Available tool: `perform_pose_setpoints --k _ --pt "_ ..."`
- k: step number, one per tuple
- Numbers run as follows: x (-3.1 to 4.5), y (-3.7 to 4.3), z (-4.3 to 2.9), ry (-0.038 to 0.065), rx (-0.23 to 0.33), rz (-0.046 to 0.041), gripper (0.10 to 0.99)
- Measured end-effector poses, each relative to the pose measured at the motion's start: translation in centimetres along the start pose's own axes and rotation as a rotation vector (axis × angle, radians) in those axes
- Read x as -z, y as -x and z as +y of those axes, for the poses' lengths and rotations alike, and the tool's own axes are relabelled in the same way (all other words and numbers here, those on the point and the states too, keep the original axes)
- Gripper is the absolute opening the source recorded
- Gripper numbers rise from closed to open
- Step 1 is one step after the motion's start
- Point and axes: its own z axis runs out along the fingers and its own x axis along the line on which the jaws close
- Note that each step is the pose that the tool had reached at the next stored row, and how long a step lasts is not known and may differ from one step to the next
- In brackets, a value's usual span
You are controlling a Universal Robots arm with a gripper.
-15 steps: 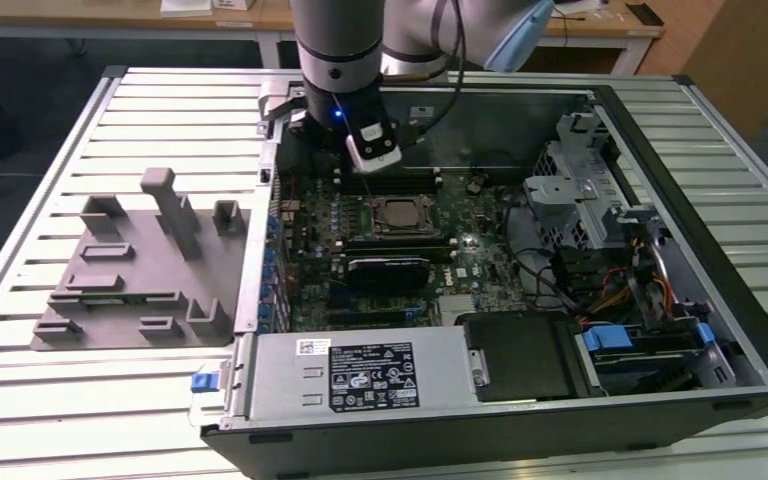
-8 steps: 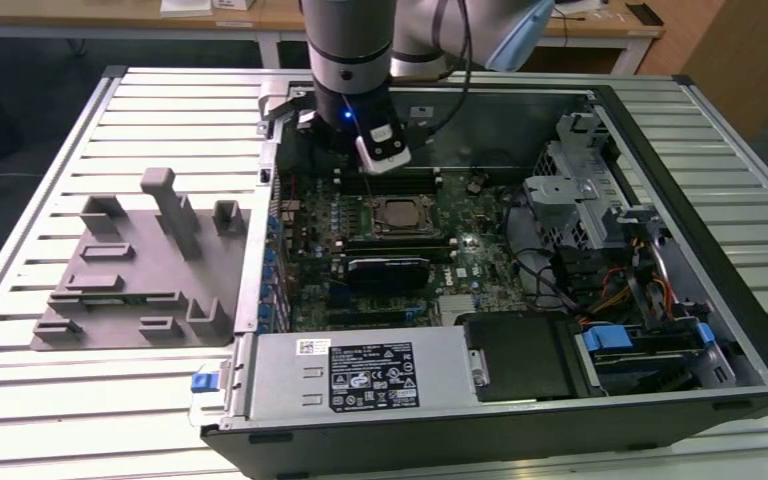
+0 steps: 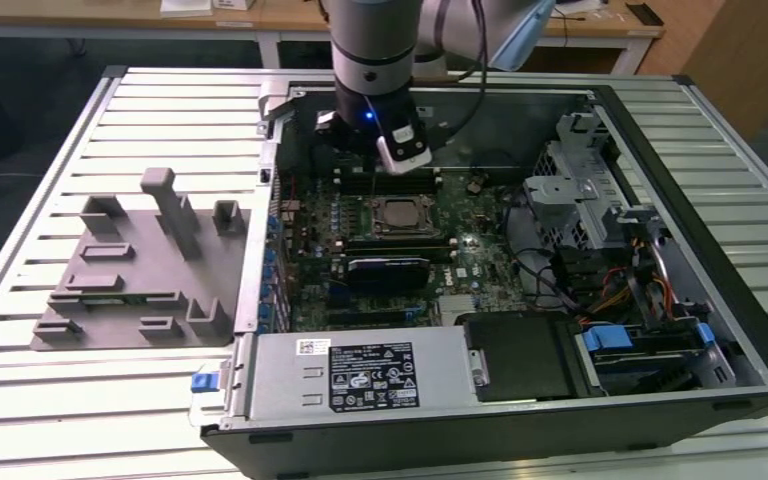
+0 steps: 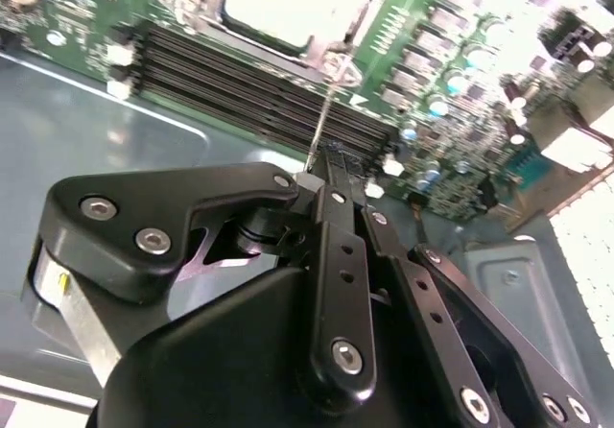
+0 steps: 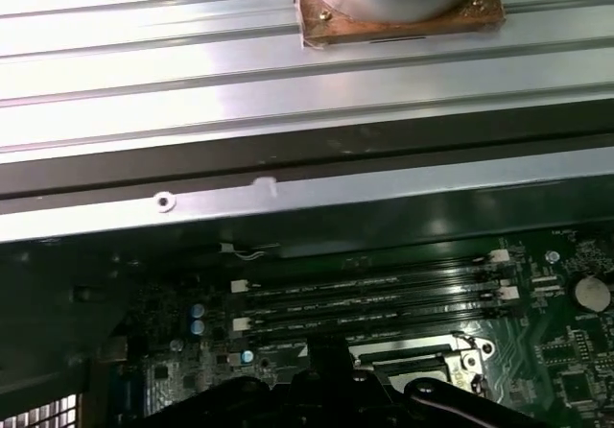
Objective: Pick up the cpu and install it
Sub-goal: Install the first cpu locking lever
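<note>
Gripper [image 3: 373,150] above board [image 3: 478,265] near case's [image 3: 744,330] far wall; cpu [image 3: 402,216] seated in socket mid-board; claw shut, empty.

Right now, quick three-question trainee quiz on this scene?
1. True or false: the cpu lies in the socket on the motherboard inside the open computer case.
2. In the exterior view, where is the arm's gripper? A) over the grey fixture block B) over the motherboard beside the cpu socket C) over the power supply
3. Fill in: the grey fixture block sits on the slatted table, to the exterior view's ____ of the case.

Key: 1 true; 2 B; 3 left
</note>
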Motion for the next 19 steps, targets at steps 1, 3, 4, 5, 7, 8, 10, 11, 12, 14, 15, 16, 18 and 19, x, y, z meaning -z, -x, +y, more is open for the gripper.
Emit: perform_pose_setpoints --k 1,3,4,5,7,8,10,11,12,14,15,16,18,19 --pt "-0.01 0.28 0.03 0.000 0.000 0.0001 0.106" --pt "-0.03 0.83 0.10 0.000 0.000 0.0004 0.106" --pt "-0.05 1.15 0.14 0.000 0.000 0.0005 0.106" --pt "-0.07 1.46 0.17 0.000 0.000 0.0007 0.106" --pt "-0.09 2.07 0.25 0.000 0.000 0.0011 0.106" --pt "-0.10 2.38 0.29 0.000 0.000 0.0012 0.106" --pt "-0.12 3.01 0.37 0.000 0.000 0.0016 0.106" --pt "-0.13 3.31 0.40 0.000 -0.001 0.0018 0.106" --pt "-0.13 3.55 0.43 0.000 -0.001 0.0019 0.106" --pt "-0.13 3.68 0.44 0.000 0.000 0.0019 0.106" --pt "-0.13 3.68 0.44 0.000 -0.001 0.0018 0.106" --pt "-0.14 3.69 0.45 0.000 -0.001 0.0018 0.106" --pt "-0.14 3.70 0.45 0.000 0.000 0.0018 0.106" --pt "-0.13 3.70 0.45 0.000 -0.001 0.0018 0.106"
